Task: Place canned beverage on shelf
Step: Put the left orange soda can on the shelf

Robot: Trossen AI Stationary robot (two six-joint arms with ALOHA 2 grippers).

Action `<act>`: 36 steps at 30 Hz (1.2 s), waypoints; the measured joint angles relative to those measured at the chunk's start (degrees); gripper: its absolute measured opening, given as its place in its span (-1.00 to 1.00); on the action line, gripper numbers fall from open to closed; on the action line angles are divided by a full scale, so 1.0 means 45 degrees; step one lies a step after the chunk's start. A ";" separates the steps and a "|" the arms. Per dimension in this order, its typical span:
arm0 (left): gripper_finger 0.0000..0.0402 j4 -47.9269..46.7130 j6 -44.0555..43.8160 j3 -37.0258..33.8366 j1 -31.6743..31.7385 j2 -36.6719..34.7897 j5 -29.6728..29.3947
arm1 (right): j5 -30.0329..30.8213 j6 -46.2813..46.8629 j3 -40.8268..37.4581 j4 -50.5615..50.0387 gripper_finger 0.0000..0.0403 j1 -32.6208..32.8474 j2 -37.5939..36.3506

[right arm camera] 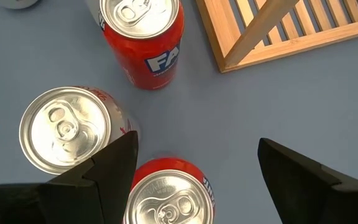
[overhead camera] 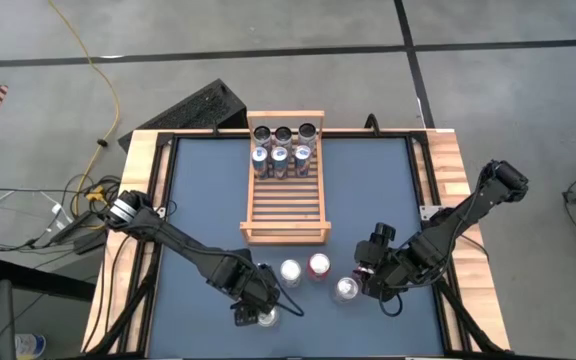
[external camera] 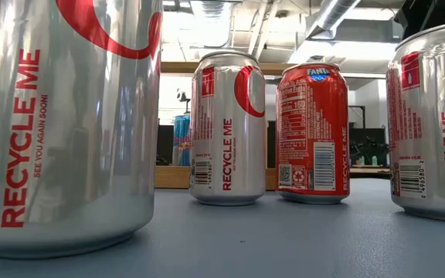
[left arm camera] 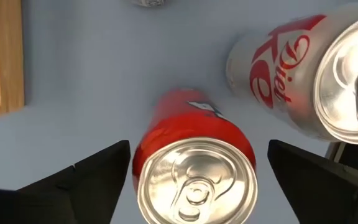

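Note:
The light-wood slatted shelf [overhead camera: 286, 200] lies at the table's far middle, with several cans standing at its far end. Loose cans stand upright on the blue tabletop near the front: a silver one [overhead camera: 290, 271], a red Fanta [overhead camera: 319, 265] and another silver one [overhead camera: 346, 289]. My left gripper [overhead camera: 256, 312] points down, open, with one finger on either side of a red can [left arm camera: 194, 180] and a small gap on each side. A silver Diet Coke can [left arm camera: 328, 74] stands close beside that can. My right gripper [overhead camera: 368, 280] hangs open over another red can [right arm camera: 169, 196].
The shelf's near corner [right arm camera: 272, 31] lies just beyond the Fanta can [right arm camera: 143, 37]. A silver can [right arm camera: 67, 127] stands tight beside my right gripper's finger. In the low view a big silver can [external camera: 60, 123] stands nearest the camera. Wooden rails [overhead camera: 138, 200] border the table's sides.

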 joint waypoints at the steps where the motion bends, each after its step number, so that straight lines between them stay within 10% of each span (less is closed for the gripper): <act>1: 0.78 0.0002 -0.0009 -0.0002 0.0000 0.0000 0.0009 | 0.0005 0.0000 0.0000 0.0000 0.58 0.0000 0.0000; 20: 0.40 0.1239 0.0300 -0.1136 0.0335 -0.1083 0.0627 | 0.0005 -0.0005 0.0000 -0.0094 0.58 0.0000 0.0000; 36: 0.40 -0.5137 0.2250 0.2021 0.0931 -0.2637 0.0164 | 0.0079 0.0000 0.0000 -0.0085 0.58 -0.0010 0.0000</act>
